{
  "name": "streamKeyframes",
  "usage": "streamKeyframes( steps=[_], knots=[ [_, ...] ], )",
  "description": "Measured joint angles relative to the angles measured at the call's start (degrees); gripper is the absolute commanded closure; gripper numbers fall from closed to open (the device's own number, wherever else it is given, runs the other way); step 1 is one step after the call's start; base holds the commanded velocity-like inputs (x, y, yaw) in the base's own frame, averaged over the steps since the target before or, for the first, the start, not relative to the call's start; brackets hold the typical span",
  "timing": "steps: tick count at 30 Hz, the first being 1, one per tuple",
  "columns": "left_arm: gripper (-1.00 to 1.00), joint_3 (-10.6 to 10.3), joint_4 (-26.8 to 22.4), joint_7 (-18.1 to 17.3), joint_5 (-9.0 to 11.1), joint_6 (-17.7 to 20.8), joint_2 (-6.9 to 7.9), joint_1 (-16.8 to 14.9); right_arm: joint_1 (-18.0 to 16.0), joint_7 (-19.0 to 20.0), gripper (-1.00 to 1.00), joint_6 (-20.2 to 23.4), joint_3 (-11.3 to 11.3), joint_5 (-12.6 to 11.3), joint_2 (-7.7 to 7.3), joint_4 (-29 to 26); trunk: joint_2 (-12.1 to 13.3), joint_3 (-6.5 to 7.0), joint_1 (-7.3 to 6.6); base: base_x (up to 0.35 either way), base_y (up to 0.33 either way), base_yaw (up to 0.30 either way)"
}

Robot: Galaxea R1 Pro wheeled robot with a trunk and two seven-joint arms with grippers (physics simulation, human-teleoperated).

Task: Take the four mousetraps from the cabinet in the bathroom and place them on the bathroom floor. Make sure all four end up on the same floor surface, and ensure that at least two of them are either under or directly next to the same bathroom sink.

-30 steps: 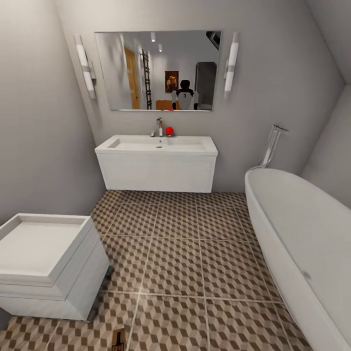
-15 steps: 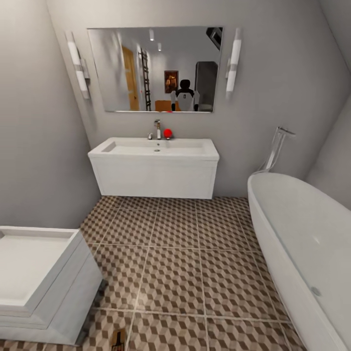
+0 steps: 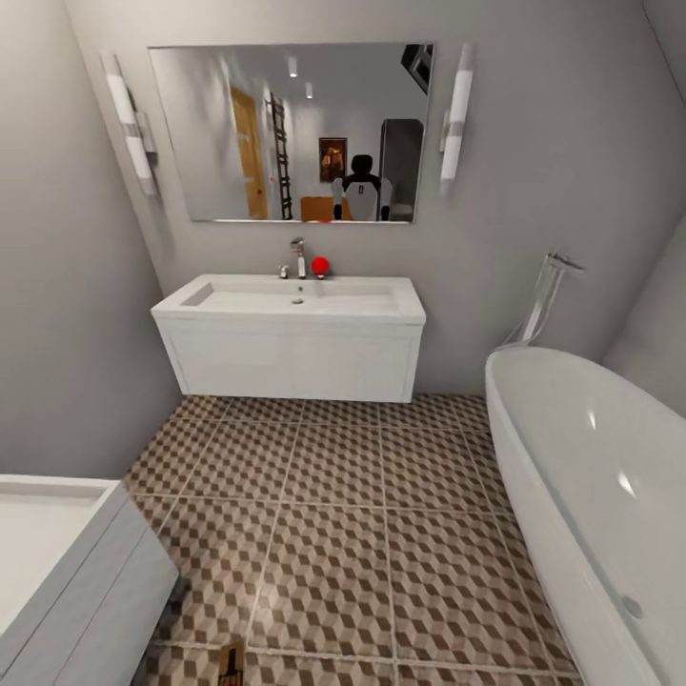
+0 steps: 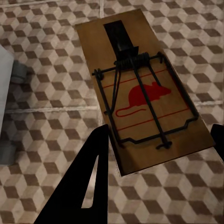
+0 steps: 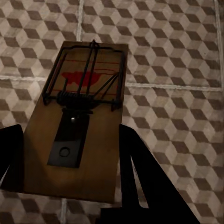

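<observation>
Here, from the head view, the robot faces the white wall-hung sink (image 3: 291, 333) across the cube-patterned bathroom floor (image 3: 362, 514), with the oval tub (image 3: 591, 476) on one side, the small white drawer unit (image 3: 67, 562) on the other, a mirror (image 3: 295, 133) above showing the robot's reflection, and a small red object (image 3: 321, 264) beside the tap; at the bottom edge a sliver of brown wood, probably a carried mousetrap, just peeks in. In the left wrist view, the left gripper (image 4: 154, 154) is clamped on a mousetrap (image 4: 142, 88), its dark fingers (image 4: 88, 177) bracketing the board's near end while the trap hangs above the tiles with its wire bar and spring facing the camera. In the right wrist view, the right gripper (image 5: 70, 163) likewise grasps a second mousetrap (image 5: 77, 126), a finger on each long edge, held over the floor. My judgement is that both traps are being ferried toward the sink, so the main risks are a thin flat board slipping from an edge-only pinch while the base rolls, or a release too high that lets it bounce or flip away from the sink; stopping short would leave neither trap next to it. No brand or lettering is readable; each trap bears only a red mouse silhouette with thin red lines.
</observation>
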Motion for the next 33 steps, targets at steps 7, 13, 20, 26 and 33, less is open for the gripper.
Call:
streamKeyframes(
  steps=[7,13,20,26,33],
  knots=[
    [1.00,0.0,0.0,0.0,0.0,0.0,0.02,0.0,0.0,0.0,1.00,0.0,0.0,0.0,0.00,0.0,0.0,0.00,0.00,0.291,-0.028,0.000],
    [1.00,0.0,0.0,0.0,0.0,0.0,0.02,0.0,0.0,0.0,1.00,0.0,0.0,0.0,0.00,0.0,0.0,0.00,0.00,0.291,-0.003,0.000],
    [1.00,0.0,0.0,0.0,0.0,0.0,0.07,0.0,0.0,0.0,1.00,0.0,0.0,0.0,0.00,0.0,0.0,0.00,0.00,0.291,0.000,0.000],
    [1.00,0.0,0.0,0.0,0.0,0.0,0.08,0.0,0.0,0.0,1.00,0.0,0.0,0.0,-0.01,0.0,0.0,0.00,0.00,0.291,0.000,0.000],
    [1.00,0.0,0.0,0.0,0.0,0.0,0.08,0.0,0.0,0.0,1.00,0.0,0.0,0.0,-0.01,0.0,0.0,0.00,0.00,0.291,0.000,0.000]
  ],
)
